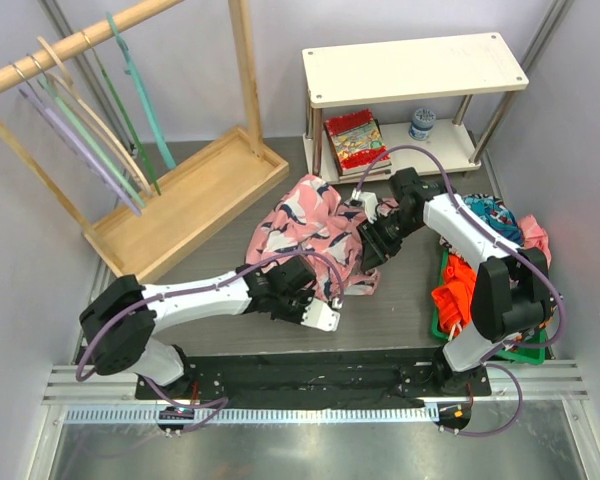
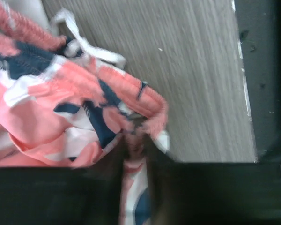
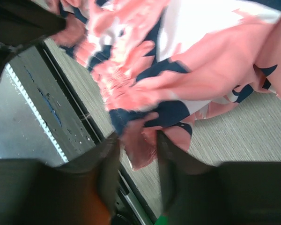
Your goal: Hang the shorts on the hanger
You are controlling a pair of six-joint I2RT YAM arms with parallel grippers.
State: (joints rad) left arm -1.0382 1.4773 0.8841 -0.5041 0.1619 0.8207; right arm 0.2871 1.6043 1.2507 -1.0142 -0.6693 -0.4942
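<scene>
The pink shorts [image 1: 305,225] with navy and white shapes lie bunched on the grey table at the centre. My left gripper [image 1: 315,293] is at their near edge and is shut on the waistband hem [image 2: 131,117], with fabric running between its fingers [image 2: 110,164]. The white drawstring [image 2: 91,47] lies on the table beside it. My right gripper [image 1: 373,243] is at the shorts' right side and is partly open around a fold of the pink fabric [image 3: 140,136], well above the table. The teal hanger [image 1: 143,100] hangs on the wooden rail at the back left, far from both grippers.
Several other hangers [image 1: 85,140] share the wooden rack [image 1: 195,190] with its tray base. A white shelf [image 1: 410,65] at the back holds a red book [image 1: 354,140] and a cup [image 1: 421,122]. A green bin [image 1: 442,322] at the right holds an orange-red garment [image 1: 458,295] and turquoise cloth [image 1: 492,213].
</scene>
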